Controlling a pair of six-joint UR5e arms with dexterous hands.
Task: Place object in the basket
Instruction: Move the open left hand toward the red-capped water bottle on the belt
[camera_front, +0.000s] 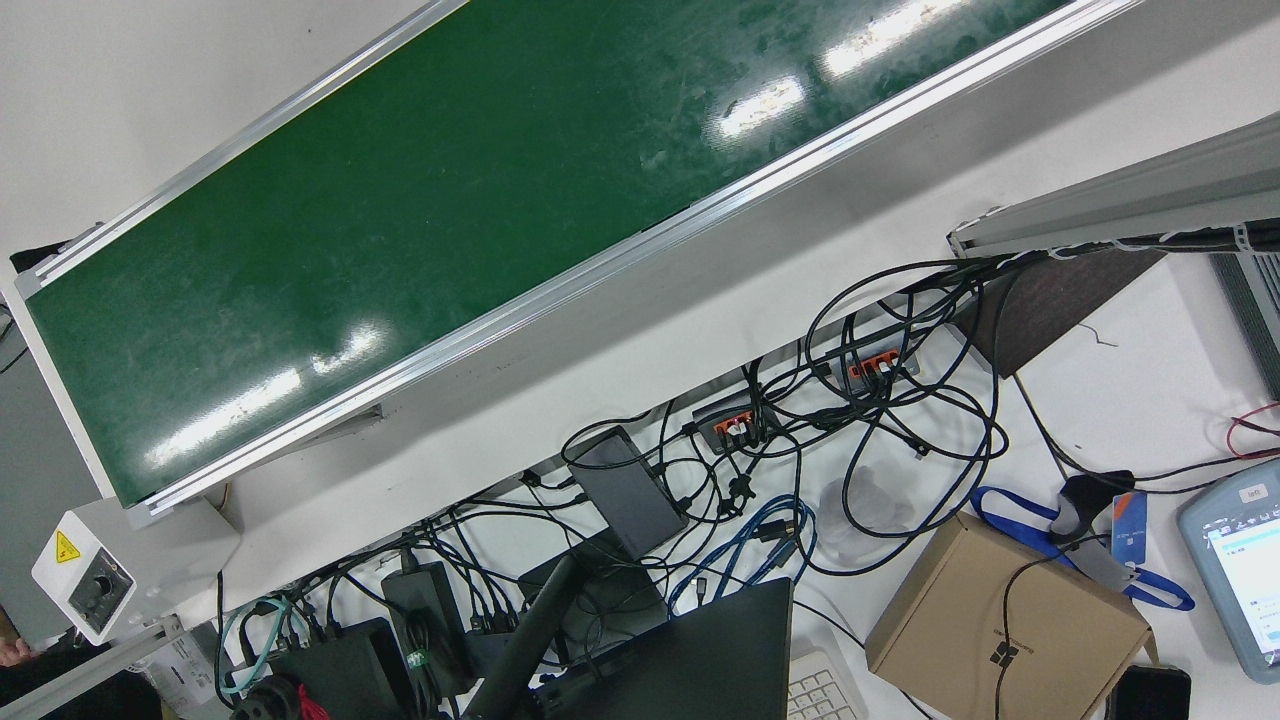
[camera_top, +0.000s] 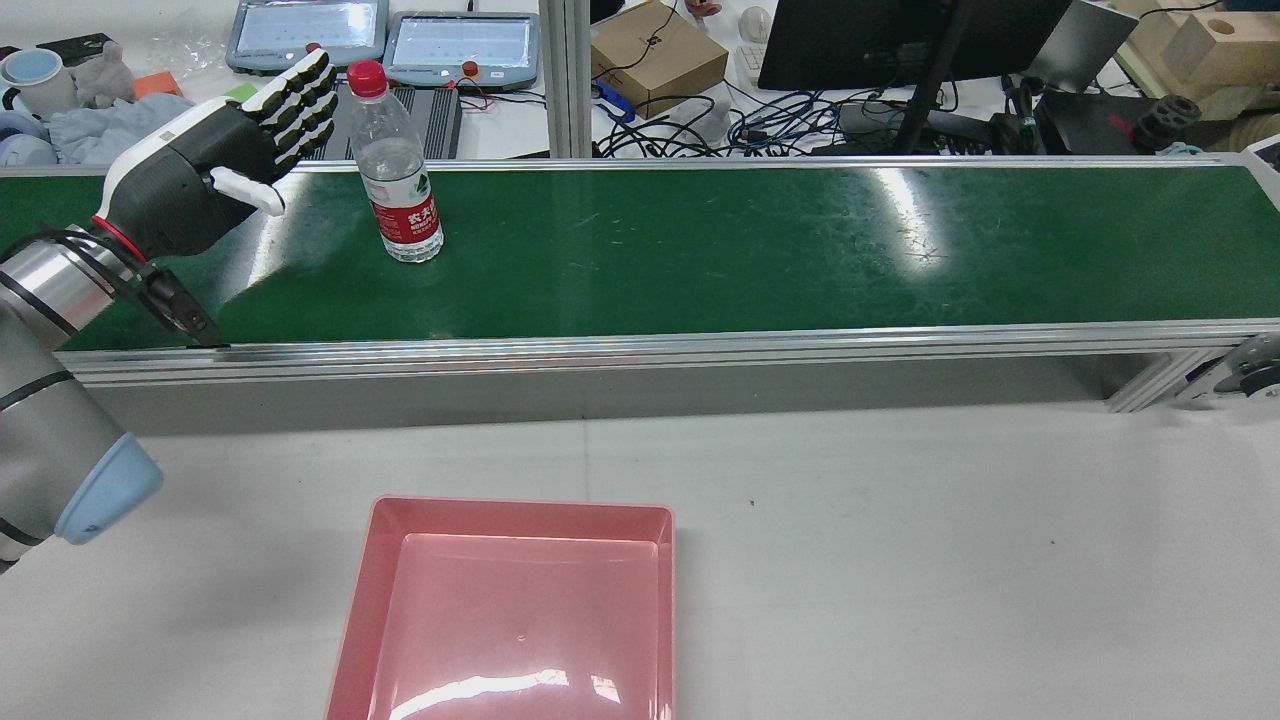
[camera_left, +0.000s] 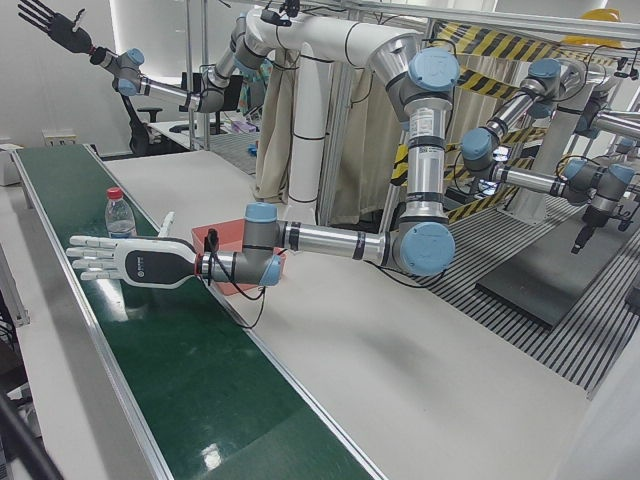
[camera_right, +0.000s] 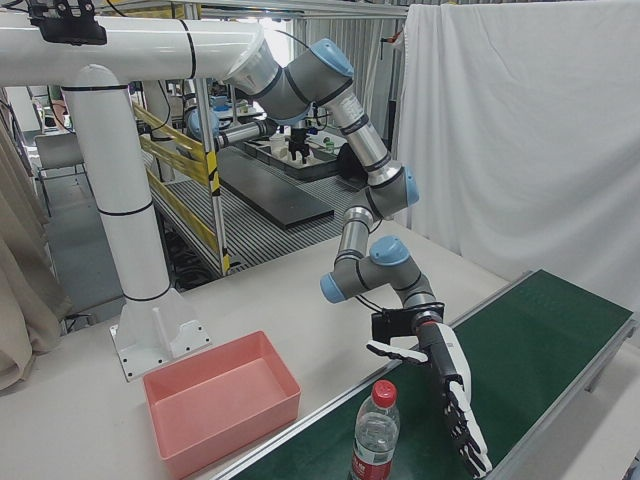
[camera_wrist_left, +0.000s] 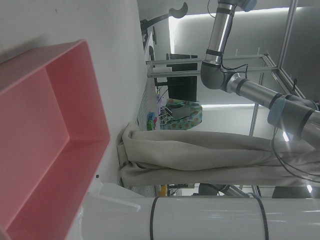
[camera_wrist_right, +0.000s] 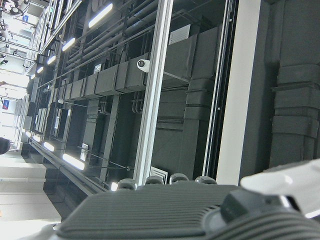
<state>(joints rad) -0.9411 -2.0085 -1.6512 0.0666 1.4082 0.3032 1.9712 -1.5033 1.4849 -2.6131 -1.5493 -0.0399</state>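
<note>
A clear water bottle (camera_top: 398, 170) with a red cap and red label stands upright on the green conveyor belt (camera_top: 750, 250); it also shows in the corner views (camera_left: 120, 215) (camera_right: 376, 435). My left hand (camera_top: 225, 150) hovers over the belt just left of the bottle in the rear view, open, fingers stretched out flat, not touching it (camera_left: 125, 258) (camera_right: 445, 395). The pink basket (camera_top: 520, 507) sits empty on the white table in front of the belt. My right hand (camera_left: 48, 20) is raised high, far from the belt, fingers spread and holding nothing.
Aluminium rails (camera_top: 640, 350) edge the belt. Beyond it lie cables, a cardboard box (camera_top: 655, 55), monitors and teach pendants (camera_top: 460, 45). The white pedestal (camera_right: 125, 230) stands behind the basket. White tabletop (camera_top: 950, 560) spreads to the right of the basket.
</note>
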